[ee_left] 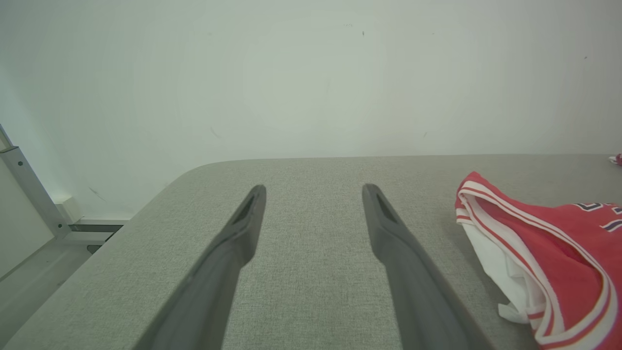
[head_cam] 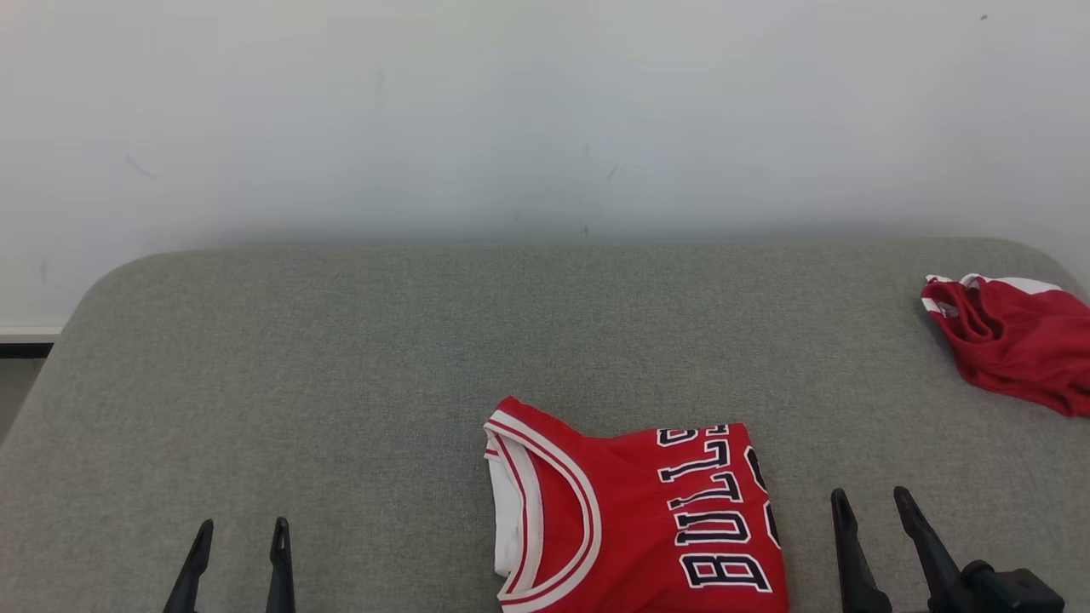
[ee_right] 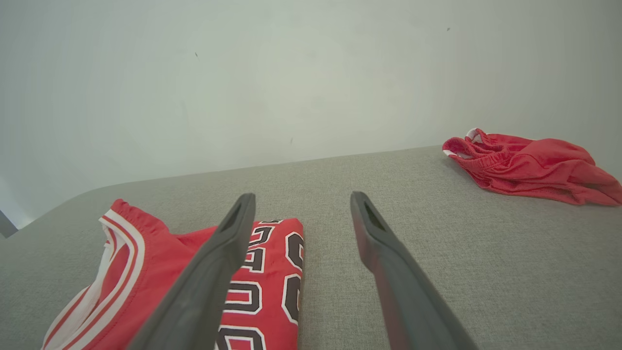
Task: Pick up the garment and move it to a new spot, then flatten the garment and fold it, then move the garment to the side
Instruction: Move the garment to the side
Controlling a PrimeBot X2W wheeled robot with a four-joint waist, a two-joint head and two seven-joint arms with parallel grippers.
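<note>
Both jaws wide, nothing held: my left gripper [head_cam: 242, 524], right gripper [head_cam: 870, 494]. Folded jersey [head_cam: 647, 519] at six o'clock; a one-sided pinch could unfold it when dragged aside.

Grey padded table [head_cam: 341, 358], white wall [head_cam: 511, 111]

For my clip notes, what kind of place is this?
Probably an indoor test room set up for folding clothes: a grey fabric-covered table against a bare white wall, with a folded red jersey and a crumpled red garment on it.
</note>
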